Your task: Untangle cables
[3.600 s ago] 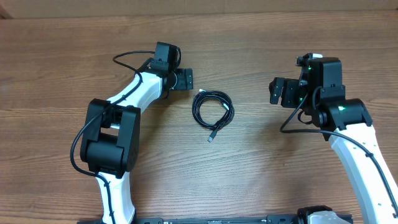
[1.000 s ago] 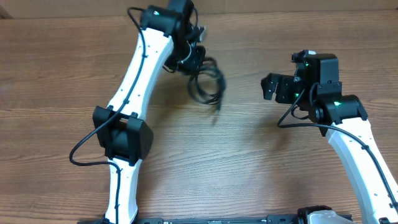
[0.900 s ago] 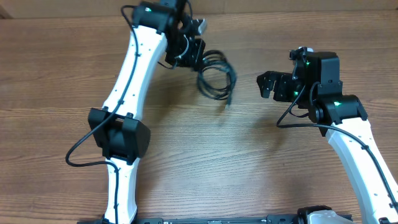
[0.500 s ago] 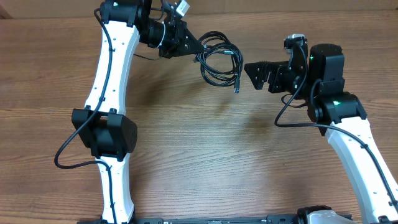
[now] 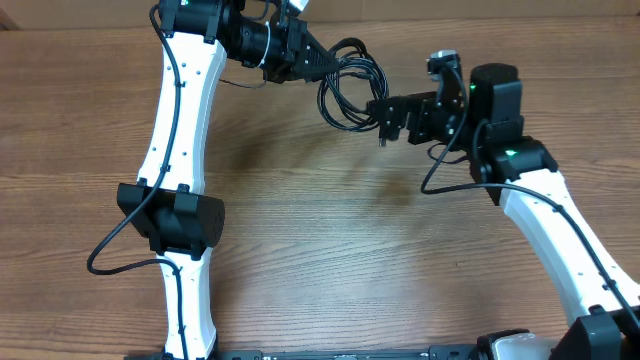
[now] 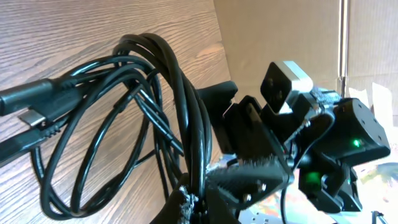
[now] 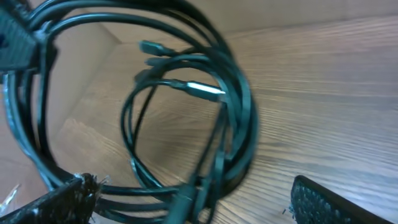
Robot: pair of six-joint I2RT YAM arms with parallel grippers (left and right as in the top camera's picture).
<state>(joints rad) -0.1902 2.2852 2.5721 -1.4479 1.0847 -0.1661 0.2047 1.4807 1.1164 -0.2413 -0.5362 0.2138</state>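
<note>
The cables (image 5: 352,66) are a black coil hanging above the far middle of the table, with a plug end (image 5: 381,135) dangling from it. My left gripper (image 5: 318,66) is shut on the coil's left side. In the left wrist view the strands (image 6: 186,106) run down into the closed left gripper (image 6: 205,199). My right gripper (image 5: 385,112) is open at the coil's right edge. In the right wrist view the coil's lower strands (image 7: 239,118) pass between the spread fingers of the right gripper (image 7: 196,202), and a silvery plug (image 7: 205,91) shows inside the loop.
The wooden table (image 5: 330,250) lies below both arms. A cardboard wall (image 5: 500,8) runs along its far edge. The left arm's elbow (image 5: 170,215) sits over the table's left half, and the right arm (image 5: 560,240) crosses the right side.
The left gripper took the coil off the table, lifted it and carried it back and right. The right gripper moved left until its fingers straddle the coil's right side.
</note>
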